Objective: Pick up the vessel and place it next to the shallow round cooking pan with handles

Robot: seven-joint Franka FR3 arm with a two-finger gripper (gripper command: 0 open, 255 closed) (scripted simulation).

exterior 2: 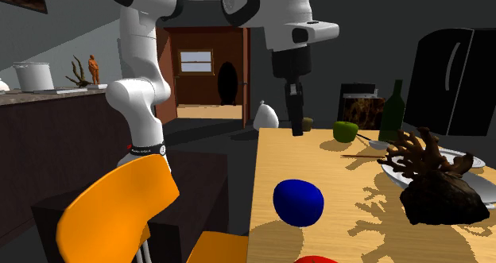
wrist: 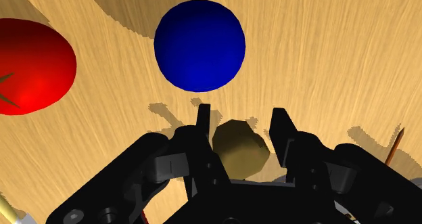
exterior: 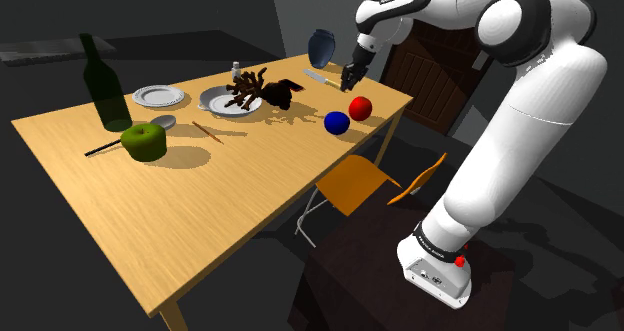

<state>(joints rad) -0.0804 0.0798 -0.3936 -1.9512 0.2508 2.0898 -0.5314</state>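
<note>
Shoulder view: you've got the gripper (exterior: 350, 79) over the table near the blue ball, with the vessel (exterior: 320, 47) just beyond it at the far corner, upright and untouched.
Vessel: round-bellied with a narrower neck, blue-grey from this side. It stands right at the table's edge, so I'd judge a sideways nudge could send it off.
Fingers: the fingers (wrist: 203, 128) are spread apart in the wrist view and clasp nothing, which fits a grasp not yet begun.
Tan lump: a small faceted tan lump (wrist: 237, 148) shows between them. By my reading it lies on the wood below and isn't held.
Aim: your hand looks down at the blue ball (exterior: 337, 122) and the red ball (exterior: 360, 107), not at the vessel, so you're short of it and need to line up.
Pan: the grey round dish (exterior: 208, 103) under the dark branching piece (exterior: 255, 89) is the likeliest target. I can't make out handles.
Drop spot: the branching piece overhangs the dish on the vessel's side, so pick bare wood beside the rim.
Risk: the balls could roll if you clip them.
</note>
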